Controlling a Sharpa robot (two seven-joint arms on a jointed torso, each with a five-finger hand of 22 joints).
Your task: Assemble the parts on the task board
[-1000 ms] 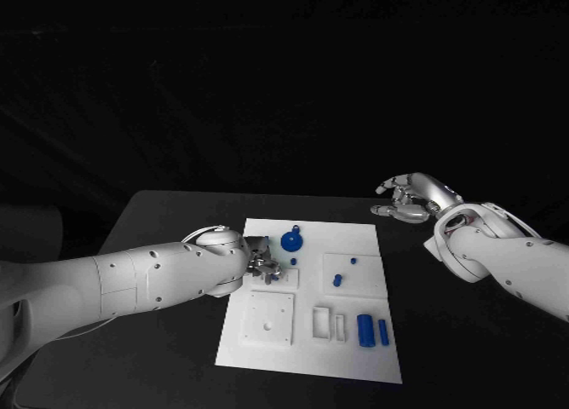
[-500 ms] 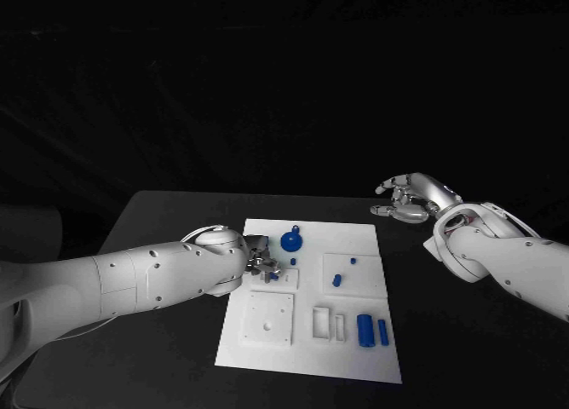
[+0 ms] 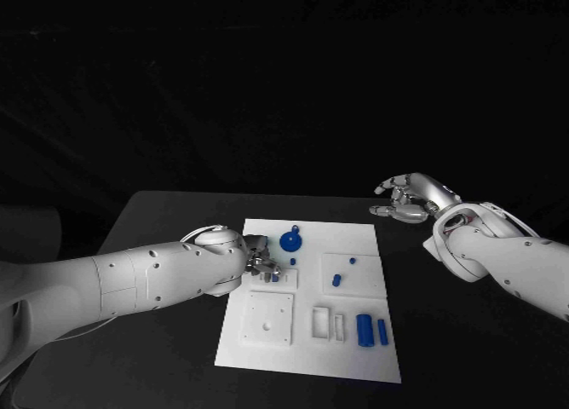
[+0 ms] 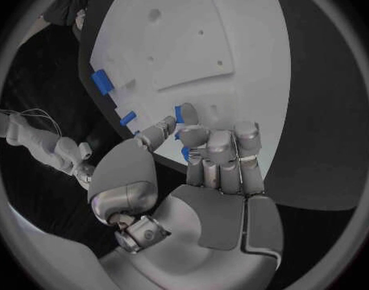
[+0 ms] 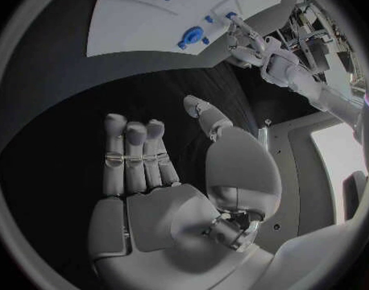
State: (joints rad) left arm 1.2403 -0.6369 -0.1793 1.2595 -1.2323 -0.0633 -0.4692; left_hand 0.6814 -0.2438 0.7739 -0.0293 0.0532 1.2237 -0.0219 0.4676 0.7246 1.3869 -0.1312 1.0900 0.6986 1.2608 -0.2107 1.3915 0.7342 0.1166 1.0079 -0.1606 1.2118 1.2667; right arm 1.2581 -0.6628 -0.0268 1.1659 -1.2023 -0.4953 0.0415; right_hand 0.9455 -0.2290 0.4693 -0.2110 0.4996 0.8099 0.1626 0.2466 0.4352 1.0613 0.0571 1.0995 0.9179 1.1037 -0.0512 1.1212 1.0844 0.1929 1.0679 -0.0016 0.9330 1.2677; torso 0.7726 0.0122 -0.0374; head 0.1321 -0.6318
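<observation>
Working at the left side of the task board point(image 3: 307, 341) with the left hand point(image 3: 261, 266); pinching there, between thumb and fingers point(image 4: 220, 149), a small blue part point(image 4: 179, 114), as far as the left wrist view allows to judge. Keeping the other fingers curled close together beside it. Holding the part just over the white plate, very near a square recess, perhaps touching it; not possible to say which.

Judging the step in hand as seating this part into its place on the board. Lying beyond the fingertips: the round blue part point(image 3: 292, 242), and farther off two blue cylinders point(image 3: 373, 330) near the board's close edge, well apart from the hand.

Hovering with the right hand point(image 3: 410, 198) over the black table point(image 3: 162, 213), off the board, fingers loosely apart and holding nothing.

Calling next, probably, for a slow lowering, keeping the part upright and lined up with its hole before letting go.
</observation>
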